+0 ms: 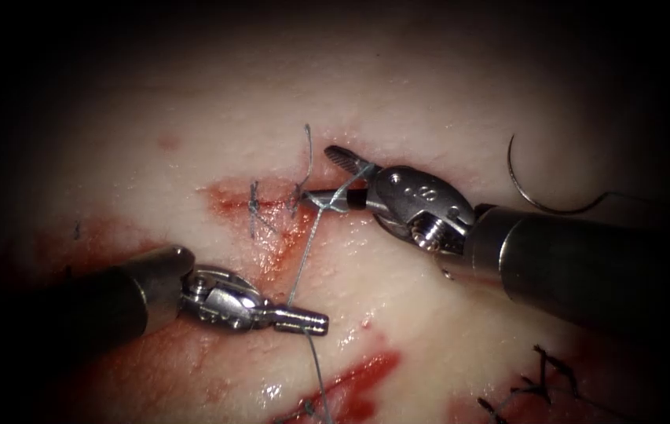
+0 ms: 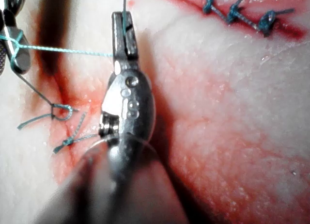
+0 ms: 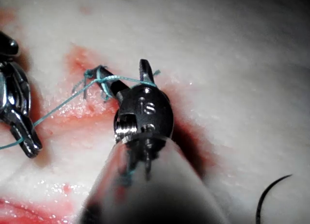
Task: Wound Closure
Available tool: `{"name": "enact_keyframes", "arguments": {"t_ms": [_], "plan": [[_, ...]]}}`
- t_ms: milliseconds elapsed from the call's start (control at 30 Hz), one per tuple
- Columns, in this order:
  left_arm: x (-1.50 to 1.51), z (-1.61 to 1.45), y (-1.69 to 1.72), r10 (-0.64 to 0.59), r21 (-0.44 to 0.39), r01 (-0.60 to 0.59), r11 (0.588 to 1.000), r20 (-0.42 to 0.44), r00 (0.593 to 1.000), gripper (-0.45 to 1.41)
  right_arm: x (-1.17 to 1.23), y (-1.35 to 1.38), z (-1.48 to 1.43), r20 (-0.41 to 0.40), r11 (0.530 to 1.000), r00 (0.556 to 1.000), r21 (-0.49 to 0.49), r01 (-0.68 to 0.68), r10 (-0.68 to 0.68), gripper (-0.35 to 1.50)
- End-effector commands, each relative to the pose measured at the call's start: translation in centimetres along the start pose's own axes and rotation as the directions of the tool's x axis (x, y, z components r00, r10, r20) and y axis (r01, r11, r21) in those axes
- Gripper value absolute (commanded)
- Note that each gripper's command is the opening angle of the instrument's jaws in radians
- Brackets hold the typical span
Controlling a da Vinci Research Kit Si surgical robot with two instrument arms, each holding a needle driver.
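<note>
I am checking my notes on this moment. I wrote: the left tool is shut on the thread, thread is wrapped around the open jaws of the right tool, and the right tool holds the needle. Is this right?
One point is wrong. The right tool does not hold the needle: in the endoscope view it lies free on the tissue, right of the cut. The left tool is shut on the thread, as you wrote.

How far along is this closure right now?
Done: one knotted stitch with cut ends sits across the cut. In hand: a second stitch; the left end effector is shut on the thread, which wraps the open right end effector. The needle lies free on the tissue, right of the cut. Left: the knot isn't cinched.
</note>
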Motion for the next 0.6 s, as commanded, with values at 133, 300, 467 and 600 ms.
{"name": "enact_keyframes", "arguments": {"t_ms": [133,300,467,600], "plan": [[0.1,-0.02,-0.18,-0.015,0.022,0.016,1.0,-0.012,1.0,-0.45,-0.02,-0.06,0.06,-0.009,0.997,0.997,0.035,0.075,-0.075,1.43],[0.29,-0.13,-0.27,-0.036,0.035,0.036,0.999,-0.005,0.999,-0.45,-0.05,-0.05,0.05,-0.012,0.994,0.995,0.051,0.096,-0.095,1.33],[0.48,-0.34,-0.36,-0.059,0.038,0.059,0.998,-0.007,0.998,-0.45,-0.08,-0.06,0.04,0.034,0.988,0.988,0.03,0.153,-0.154,1.31],[0.66,-0.54,-0.44,-0.063,0.046,0.062,0.997,0.007,0.998,-0.45,-0.16,-0.06,0.05,0.077,0.971,0.968,0.034,0.235,-0.237,1.3]]}}
